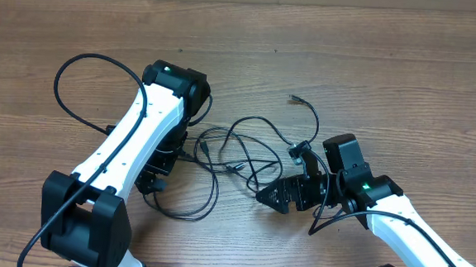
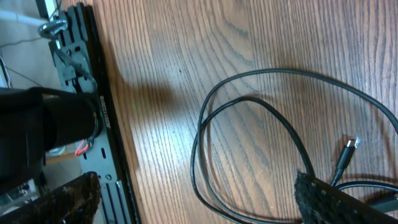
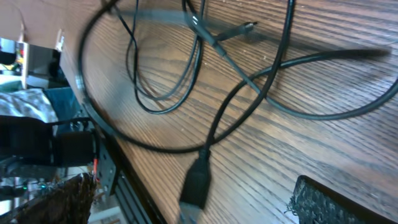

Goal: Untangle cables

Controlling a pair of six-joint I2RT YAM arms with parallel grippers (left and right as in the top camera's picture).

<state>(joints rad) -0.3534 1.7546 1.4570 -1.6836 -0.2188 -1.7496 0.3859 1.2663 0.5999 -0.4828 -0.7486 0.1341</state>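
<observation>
1. Fuzzy black fingers (image 3: 323, 200) of the right gripper (image 3: 194, 186) sit closest to its camera. They are wide apart, so this pincer is open and holds nothing. A flat black plug (image 3: 196, 180) is in the air between them.
2. The left gripper (image 2: 196, 180) is open too. A loop of cable runs over the wood between its fingers, but nothing is pinched. A small plug (image 2: 348, 151) lies just beside the finger on the right.
3. The cables (image 1: 237, 150) lie in the middle of the table (image 1: 392, 44), between the two arms. The left gripper is at the left side of the pile. The right gripper is at the near right side.
4. The black loops cross over each other in many spots, so the pile looks like one big tangle. Only one thin end (image 1: 294, 98) sticks out alone, on the far right of the pile.
5. I think the job has hardly begun. No cable lies apart from the others yet.
6. What is left is nearly all of it: pinch an end, pull it out through the loops, and lay each cable down by itself. The flat black plug looks like the easiest thing to grab first.
</observation>
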